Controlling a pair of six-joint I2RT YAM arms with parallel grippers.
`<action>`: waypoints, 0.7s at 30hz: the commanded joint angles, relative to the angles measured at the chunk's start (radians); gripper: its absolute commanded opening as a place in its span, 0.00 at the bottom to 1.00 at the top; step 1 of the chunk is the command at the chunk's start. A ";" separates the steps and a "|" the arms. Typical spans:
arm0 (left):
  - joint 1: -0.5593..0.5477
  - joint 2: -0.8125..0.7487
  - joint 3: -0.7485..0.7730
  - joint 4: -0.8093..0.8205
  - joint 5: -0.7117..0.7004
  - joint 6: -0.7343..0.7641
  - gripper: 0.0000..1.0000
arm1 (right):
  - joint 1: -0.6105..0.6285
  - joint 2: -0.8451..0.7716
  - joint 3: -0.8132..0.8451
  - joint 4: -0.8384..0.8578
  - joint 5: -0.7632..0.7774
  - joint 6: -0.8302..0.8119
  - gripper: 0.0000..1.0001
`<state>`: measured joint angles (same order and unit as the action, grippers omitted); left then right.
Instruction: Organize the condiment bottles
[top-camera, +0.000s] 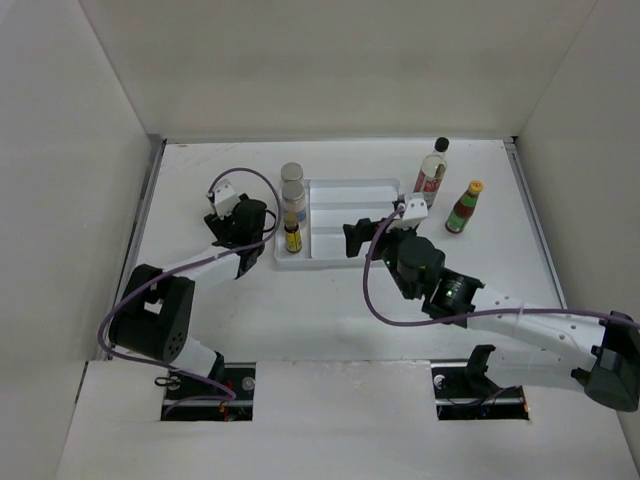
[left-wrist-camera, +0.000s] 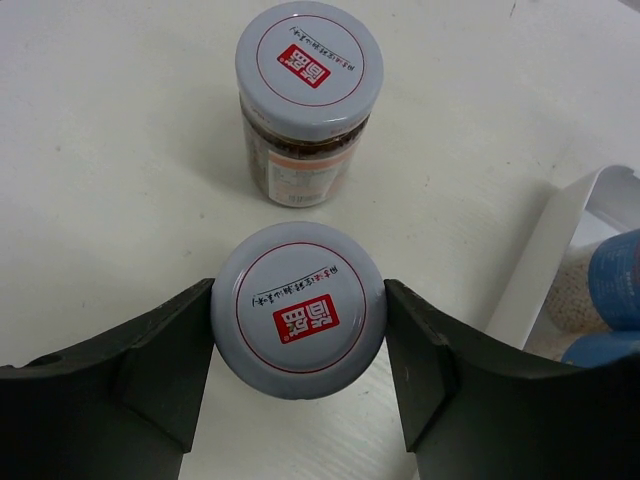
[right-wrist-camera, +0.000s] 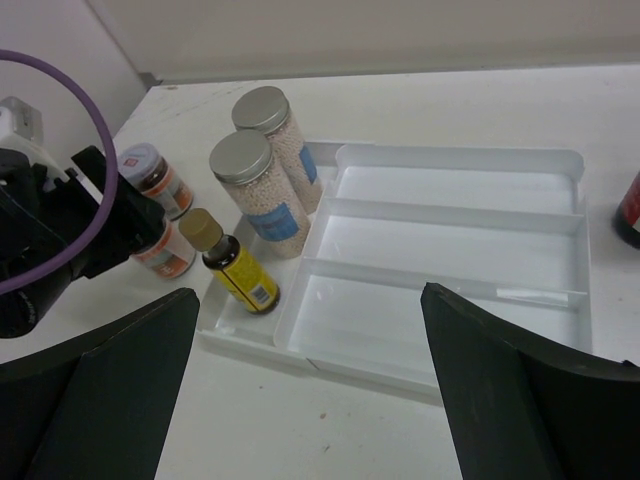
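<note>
Near jar (left-wrist-camera: 298, 322) gripped at the lid by the left tool (left-wrist-camera: 298, 305), just left of the tray (right-wrist-camera: 460, 153)

The jar is stood upright on the tabletop (top-camera: 300, 320) and is touched on both sides by the tool's fingers (left-wrist-camera: 160, 360); the far jar (left-wrist-camera: 309, 70), of the same kind, is seen just beyond it, apart from it; two shakers (right-wrist-camera: 255, 195) and a small bottle (right-wrist-camera: 235, 265) are lined up along the tray's left side; the right tool (right-wrist-camera: 308, 300) is held spread wide above the tray's near edge, nothing in it; a black-capped bottle (top-camera: 432, 172) and a yellow-capped bottle (top-camera: 464, 207) are stood right of the tray.
</note>
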<state>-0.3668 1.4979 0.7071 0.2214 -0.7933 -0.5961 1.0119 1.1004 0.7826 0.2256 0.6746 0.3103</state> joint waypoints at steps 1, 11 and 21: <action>0.004 -0.103 -0.021 0.055 -0.023 0.001 0.38 | -0.016 -0.056 -0.028 0.061 -0.013 0.007 1.00; -0.138 -0.654 -0.083 0.090 -0.219 0.093 0.36 | -0.126 -0.165 -0.106 0.095 -0.063 0.026 1.00; -0.520 -0.495 0.055 0.269 -0.121 0.193 0.36 | -0.253 -0.278 -0.169 0.083 -0.078 0.056 1.00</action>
<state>-0.7967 0.9241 0.6823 0.3256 -0.9783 -0.4419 0.7879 0.8555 0.6281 0.2630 0.6155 0.3431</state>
